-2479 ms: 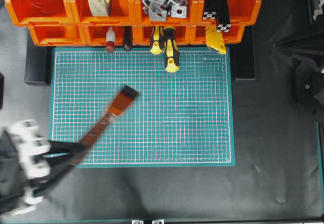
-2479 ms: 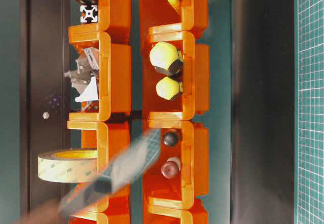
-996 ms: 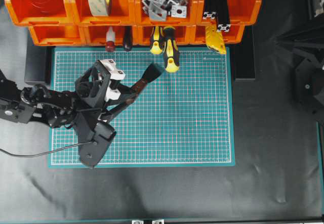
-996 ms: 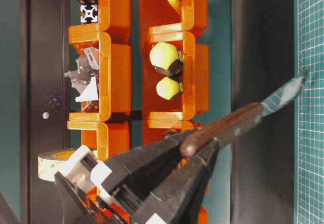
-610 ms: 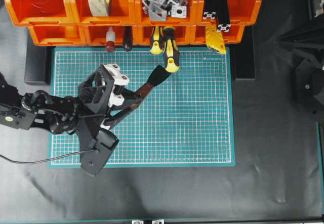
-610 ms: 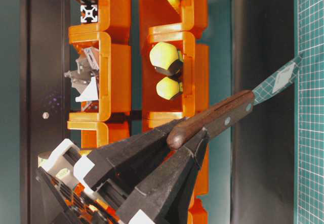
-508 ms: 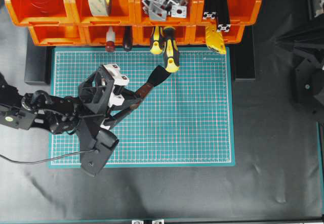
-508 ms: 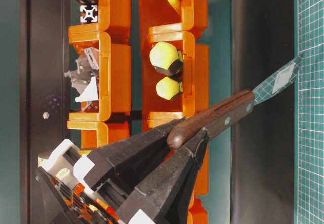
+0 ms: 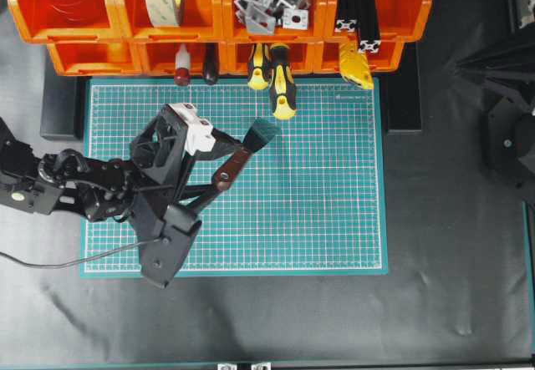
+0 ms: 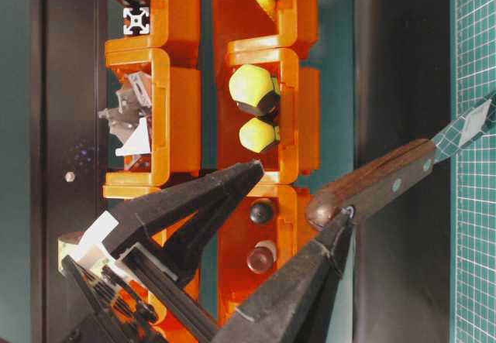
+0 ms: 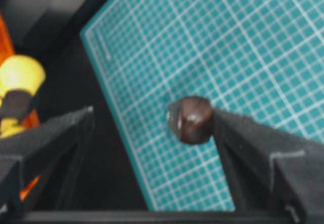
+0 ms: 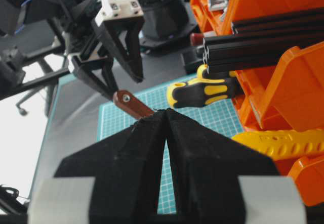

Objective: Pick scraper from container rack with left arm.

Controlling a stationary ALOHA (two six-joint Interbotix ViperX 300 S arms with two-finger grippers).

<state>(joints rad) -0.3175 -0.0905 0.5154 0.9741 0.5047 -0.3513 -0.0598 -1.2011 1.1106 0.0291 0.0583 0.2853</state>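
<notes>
We see left gripper (image 9: pixel 219 165) jaws spread wide, scraper (image 9: pixel 242 153) released; wooden handle end touches only one fingertip (image 10: pixel 338 224), blade on cutting mat (image 9: pixel 334 220).

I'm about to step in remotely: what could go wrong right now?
The left gripper stands open, with the scraper touching only one finger, so it may drop onto the cutting mat. Its blade lies near the yellow-handled screwdrivers; a blind re-grasp could knock them.

Scraper (image 9: pixel 241 154) (reddish-brown handle, dark blade) lies aslant, close to container rack (image 9: pixel 117 27).
</notes>
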